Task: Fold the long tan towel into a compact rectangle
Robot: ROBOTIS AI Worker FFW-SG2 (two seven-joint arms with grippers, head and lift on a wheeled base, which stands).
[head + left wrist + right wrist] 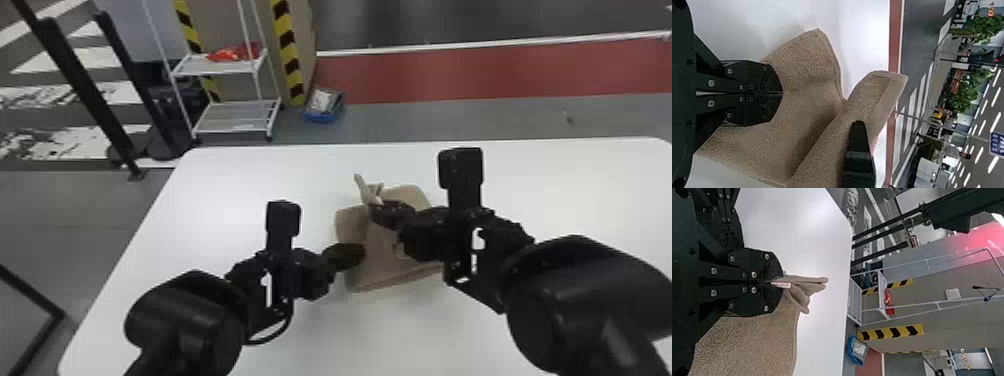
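While gathered into a small, uneven bundle, lies near the middle of the white table (240, 175): log the tan towel (377, 272). In the head view, looks shorter than a fully spread length, with a fairly straight near edge and a rounded far side. Judge as partly folded; cannot tell the number of layers.

At the far side, see a pinched corner (367, 191) sticking up, with loose pleats beside the white label (781, 284). In the left wrist view, note a raised strip (881, 94) slanting over the broader cloth, not pressed flat.

Record the right gripper (783, 281) with jaws closed on towel fabric, close by the label. Record the left gripper (783, 93) over the lower-lying cloth, jaws together; cannot tell of any cloth caught between. In the head view, place both at the bundle, left at the side, right at the far part.

Done, by estimate: bulk brought into a compact area. Left to do: lay down the pinched corner, smooth the pleats, square the sides, perhaps add one more fold. Watch for dragging the whole bundle askew on release.

Farther out, beyond the table, note a white rack (235, 117), striped posts (288, 52) and a blue bin (322, 115) on the floor.
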